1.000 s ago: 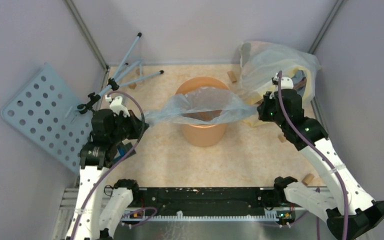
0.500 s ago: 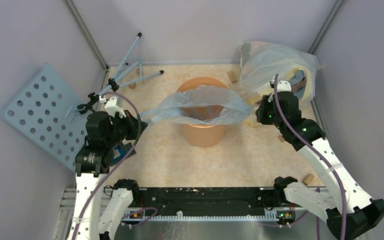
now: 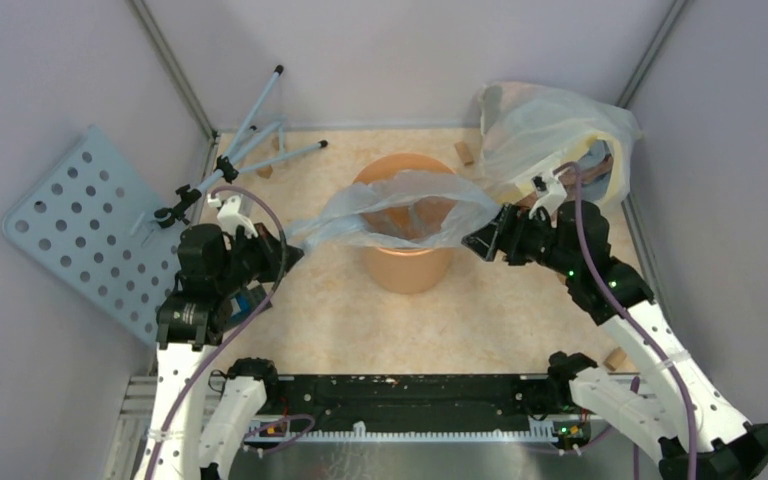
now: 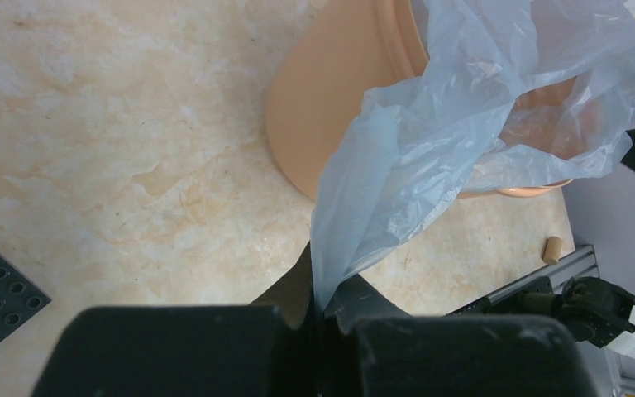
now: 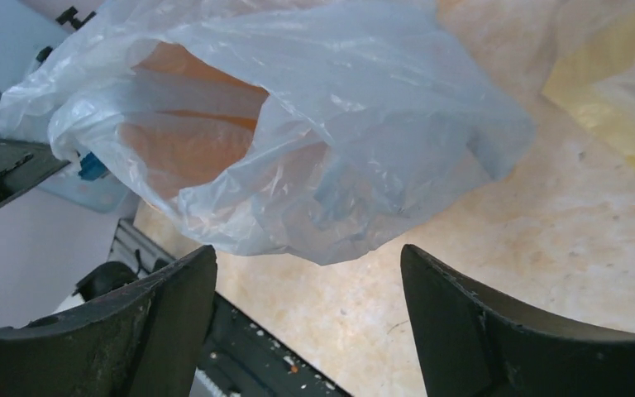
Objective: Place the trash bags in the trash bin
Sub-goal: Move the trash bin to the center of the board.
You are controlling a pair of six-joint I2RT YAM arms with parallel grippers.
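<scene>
So the orange trash bin (image 3: 408, 268) sits upright about mid-table, and the trash bag (image 3: 400, 208) is draped right across its mouth. Part of the plastic sags down inside the rim, but most of it lies over the top and spills past both sides. Can't make out anything else in the bin.

At the back right there's a big clear bag with yellow edges (image 3: 550, 120), slumped in the corner. Something dark shows at its opening, no idea what.

The trash bag itself is thin, crinkly, see-through grey-blue stuff, and the bin's orange glows through it. In the right wrist view its mouth gapes open toward the camera. On the left side it pulls out into a narrow bunched-up tail.

The left gripper (image 3: 285, 250) is clamped tight on that tail. The left wrist view shows the plastic pinched right between the fingers, out beside the bin on its left.

The right gripper (image 3: 480, 243) sits just off the bag's right edge with its jaws spread wide and nothing between them. The bag hangs just in front of the fingertips.
</scene>
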